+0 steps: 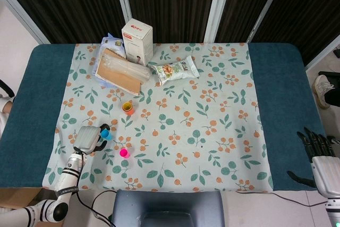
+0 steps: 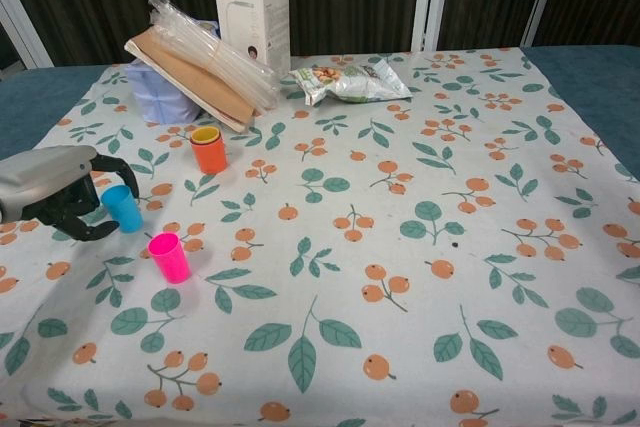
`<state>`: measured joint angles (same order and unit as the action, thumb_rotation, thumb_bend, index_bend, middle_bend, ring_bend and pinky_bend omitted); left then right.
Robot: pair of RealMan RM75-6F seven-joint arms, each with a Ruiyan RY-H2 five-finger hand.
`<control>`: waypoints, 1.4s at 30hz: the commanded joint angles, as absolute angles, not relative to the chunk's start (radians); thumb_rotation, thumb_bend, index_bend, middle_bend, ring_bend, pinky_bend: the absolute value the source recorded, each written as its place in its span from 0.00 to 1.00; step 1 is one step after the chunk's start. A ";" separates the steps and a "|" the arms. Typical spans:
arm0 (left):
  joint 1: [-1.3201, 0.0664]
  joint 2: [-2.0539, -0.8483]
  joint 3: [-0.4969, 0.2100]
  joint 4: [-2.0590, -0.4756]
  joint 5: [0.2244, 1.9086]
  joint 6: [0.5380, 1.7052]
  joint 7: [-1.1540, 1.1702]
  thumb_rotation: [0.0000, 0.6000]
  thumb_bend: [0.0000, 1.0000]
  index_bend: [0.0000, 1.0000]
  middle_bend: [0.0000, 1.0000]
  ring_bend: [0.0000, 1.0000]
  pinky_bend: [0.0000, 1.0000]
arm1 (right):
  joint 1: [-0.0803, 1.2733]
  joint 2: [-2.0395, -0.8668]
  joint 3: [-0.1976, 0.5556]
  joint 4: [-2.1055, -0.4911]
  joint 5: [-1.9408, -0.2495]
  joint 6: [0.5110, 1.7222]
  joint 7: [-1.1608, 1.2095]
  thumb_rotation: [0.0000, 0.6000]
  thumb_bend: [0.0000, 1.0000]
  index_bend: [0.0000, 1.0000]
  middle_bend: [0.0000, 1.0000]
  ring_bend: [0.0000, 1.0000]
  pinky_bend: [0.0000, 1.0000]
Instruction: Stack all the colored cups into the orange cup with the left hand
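The orange cup [image 1: 127,107] [image 2: 208,150], with a yellow cup nested inside, stands upright left of the table's centre. Nearer the front, a blue cup [image 1: 105,134] [image 2: 122,207] and a pink cup [image 1: 124,153] [image 2: 168,257] stand upright and apart. My left hand [image 1: 87,137] [image 2: 55,192] sits low at the blue cup's left side. Its fingers arch behind the cup and its thumb curls in front. I see no firm grip, and the cup stands on the cloth. My right hand [image 1: 319,155] hangs off the table's right front corner with fingers spread, holding nothing.
At the back left stand a white carton [image 1: 137,41] [image 2: 251,9] and a brown packet with clear plastic sleeves [image 1: 119,72] [image 2: 195,72] lying over a blue bag. A snack bag [image 1: 175,70] [image 2: 352,80] lies beside them. The floral cloth [image 1: 212,131] covers the table.
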<state>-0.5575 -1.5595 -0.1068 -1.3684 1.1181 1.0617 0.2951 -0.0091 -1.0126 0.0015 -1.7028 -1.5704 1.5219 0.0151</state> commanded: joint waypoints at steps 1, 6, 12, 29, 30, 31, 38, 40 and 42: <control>-0.558 -1.564 -0.111 -1.362 1.116 1.058 0.295 1.00 0.34 0.42 1.00 1.00 1.00 | -0.009 -1.013 0.001 -1.703 -1.570 1.521 0.014 1.00 0.20 0.00 0.00 0.00 0.00; -0.559 -1.567 -0.119 -1.349 1.114 1.050 0.288 1.00 0.35 0.44 1.00 1.00 1.00 | -0.009 -1.014 0.001 -1.704 -1.569 1.520 0.011 1.00 0.20 0.00 0.00 0.00 0.00; -0.558 -1.561 -0.126 -1.353 1.118 1.043 0.271 1.00 0.36 0.50 1.00 1.00 1.00 | -0.007 -1.015 0.001 -1.706 -1.567 1.516 0.005 1.00 0.20 0.00 0.00 0.00 0.00; -0.722 -1.627 -0.361 -1.376 1.029 1.092 0.358 1.00 0.36 0.53 1.00 1.00 1.00 | -0.002 -1.021 0.006 -1.709 -1.554 1.505 -0.011 1.00 0.20 0.00 0.00 0.00 0.00; -0.740 -1.642 -0.372 -1.356 1.006 1.083 0.377 1.00 0.36 0.53 1.00 1.00 1.00 | -0.002 -1.020 0.007 -1.708 -1.552 1.505 -0.009 1.00 0.20 0.00 0.00 0.00 0.00; -0.752 -1.653 -0.378 -1.341 0.989 1.076 0.389 1.00 0.36 0.53 1.00 1.00 1.00 | -0.002 -1.019 0.008 -1.708 -1.550 1.505 -0.007 1.00 0.20 0.00 0.00 0.00 0.00; -0.803 -1.720 -0.391 -1.227 0.915 1.041 0.416 1.00 0.36 0.54 1.00 1.00 1.00 | -0.002 -1.014 0.012 -1.706 -1.542 1.506 0.004 1.00 0.20 0.00 0.00 0.00 0.00; -0.811 -1.734 -0.391 -1.199 0.906 1.034 0.413 1.00 0.36 0.54 1.00 1.00 1.00 | -0.001 -1.013 0.012 -1.706 -1.542 1.505 0.005 1.00 0.20 0.00 0.00 0.00 0.00; -0.816 -1.744 -0.390 -1.178 0.902 1.031 0.408 1.00 0.36 0.54 1.00 1.00 1.00 | -0.002 -1.013 0.013 -1.707 -1.541 1.507 0.006 1.00 0.20 0.00 0.00 0.00 0.00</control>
